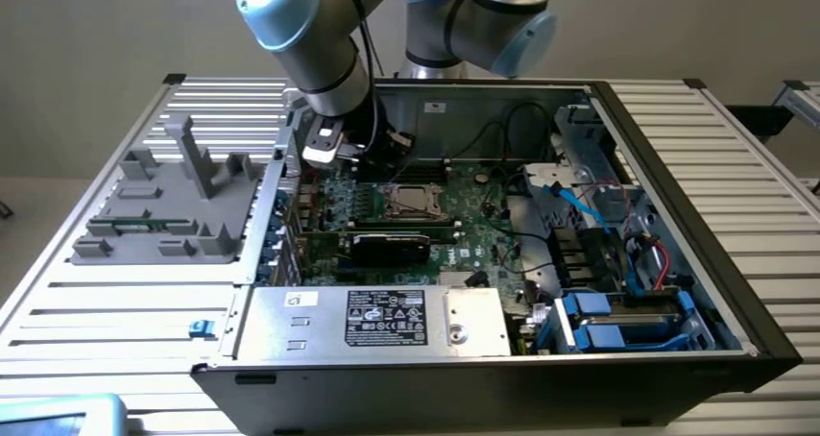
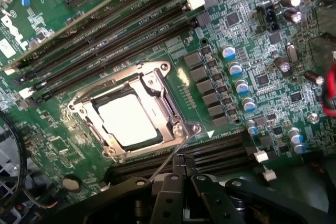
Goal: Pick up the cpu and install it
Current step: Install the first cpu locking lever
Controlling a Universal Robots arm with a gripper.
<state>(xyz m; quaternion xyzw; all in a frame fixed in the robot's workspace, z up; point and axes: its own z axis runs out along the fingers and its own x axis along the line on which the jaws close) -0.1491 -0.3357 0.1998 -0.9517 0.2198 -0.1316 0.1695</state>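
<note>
The cpu (image 2: 128,121), a pale shiny square, lies in the socket on the green motherboard (image 2: 252,72), with the metal socket frame (image 2: 157,85) down around it. A thin wire lever (image 2: 167,157) runs from the frame's corner towards my fingers. My gripper (image 2: 181,167) is shut just off that corner of the socket, with nothing seen between its black fingers (image 2: 169,184). In the exterior view the gripper (image 1: 384,170) hangs inside the open computer case, close above the socket and cpu (image 1: 413,202).
Black memory slots (image 2: 121,30) lie on both sides of the socket, and capacitors (image 2: 236,69) stand nearby. The case (image 1: 666,167) holds cables, a black card (image 1: 391,246), blue drive bays (image 1: 615,326) and a power supply (image 1: 384,321). A grey fixture (image 1: 173,201) stands on the slatted table.
</note>
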